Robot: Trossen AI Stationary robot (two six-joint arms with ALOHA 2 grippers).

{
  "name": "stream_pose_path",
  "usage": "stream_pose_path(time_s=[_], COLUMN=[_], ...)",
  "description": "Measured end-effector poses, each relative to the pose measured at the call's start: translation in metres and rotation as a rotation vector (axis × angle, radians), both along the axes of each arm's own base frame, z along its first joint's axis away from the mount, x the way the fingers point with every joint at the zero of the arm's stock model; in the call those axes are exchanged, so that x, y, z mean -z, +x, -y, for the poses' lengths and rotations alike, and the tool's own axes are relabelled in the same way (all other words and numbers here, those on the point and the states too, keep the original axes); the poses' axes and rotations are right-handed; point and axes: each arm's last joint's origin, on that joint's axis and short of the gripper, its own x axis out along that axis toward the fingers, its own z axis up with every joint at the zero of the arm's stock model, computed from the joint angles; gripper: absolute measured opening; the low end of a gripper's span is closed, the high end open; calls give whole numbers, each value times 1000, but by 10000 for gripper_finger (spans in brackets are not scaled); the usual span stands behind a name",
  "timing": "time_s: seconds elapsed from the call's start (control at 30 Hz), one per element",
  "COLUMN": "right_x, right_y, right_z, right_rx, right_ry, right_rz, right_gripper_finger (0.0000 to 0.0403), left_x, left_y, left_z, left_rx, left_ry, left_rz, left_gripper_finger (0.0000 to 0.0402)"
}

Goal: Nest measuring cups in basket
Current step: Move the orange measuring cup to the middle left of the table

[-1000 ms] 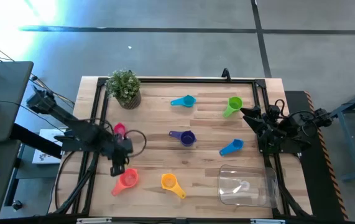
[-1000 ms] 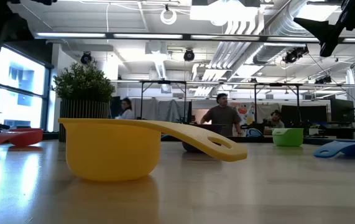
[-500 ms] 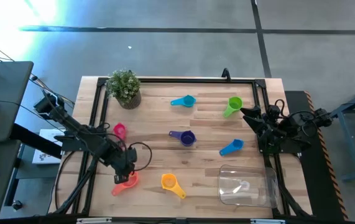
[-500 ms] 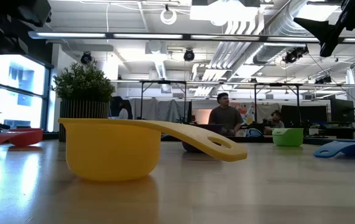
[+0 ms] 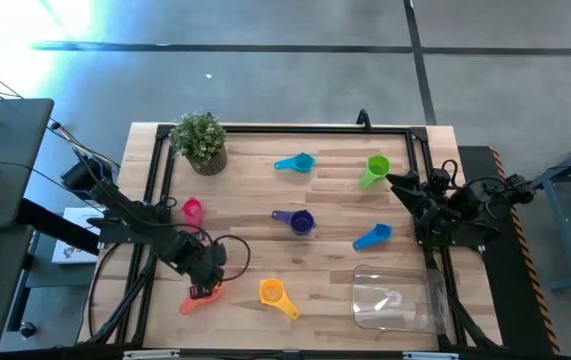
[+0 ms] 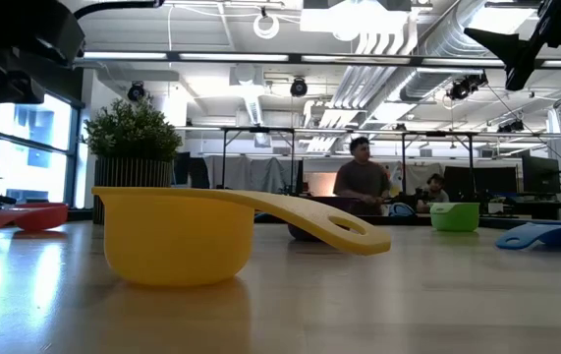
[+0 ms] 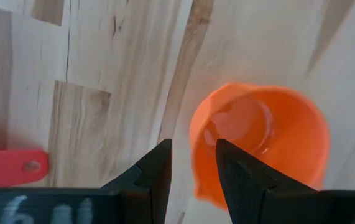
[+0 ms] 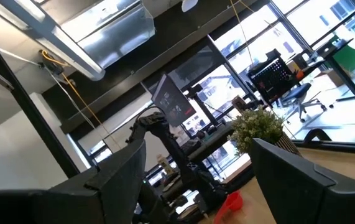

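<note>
The orange measuring cup (image 7: 258, 146) stands upright on the wood near the front left, mostly hidden under my left gripper (image 5: 204, 277) in the high view. That gripper (image 7: 193, 171) points straight down and is open by a narrow gap. One finger hangs over the cup's hollow and the other outside its wall. Whether they touch it I cannot tell. The pink (image 5: 193, 210), yellow (image 5: 275, 293), purple (image 5: 297, 221), blue (image 5: 373, 236), teal (image 5: 295, 162) and green (image 5: 373, 170) cups lie scattered on the table. The clear basket (image 5: 417, 308) sits at the front right. My right gripper (image 5: 403, 186) waits open at the right edge.
A potted plant (image 5: 201, 140) stands at the far left corner. A black frame rail (image 5: 285, 128) runs round the table's edge. In the left wrist view a red handle end (image 7: 9, 168) lies off to one side. Bare wood lies between the cups. People stand in the room behind.
My left gripper has come down and moved slightly toward the table's near edge, lower over the orange cup, which it now mostly covers in the high view. The cups have kept their places.
</note>
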Motion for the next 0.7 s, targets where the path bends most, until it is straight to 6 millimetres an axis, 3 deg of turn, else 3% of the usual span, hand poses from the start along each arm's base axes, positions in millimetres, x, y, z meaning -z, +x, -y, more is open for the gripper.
stream_pose_path(time_s=[0.47,0.7], right_x=[0,0], right_y=[0,0], right_z=[0,0], right_rx=[-3,-3], right_ry=[-1,-1], right_rz=[0,0], right_gripper_finger=[279,279], left_x=[23,24], left_y=[8,10], left_z=[6,7], left_rx=[8,7], left_ry=[49,40], left_rz=[-68,-55], left_gripper_finger=[110,32])
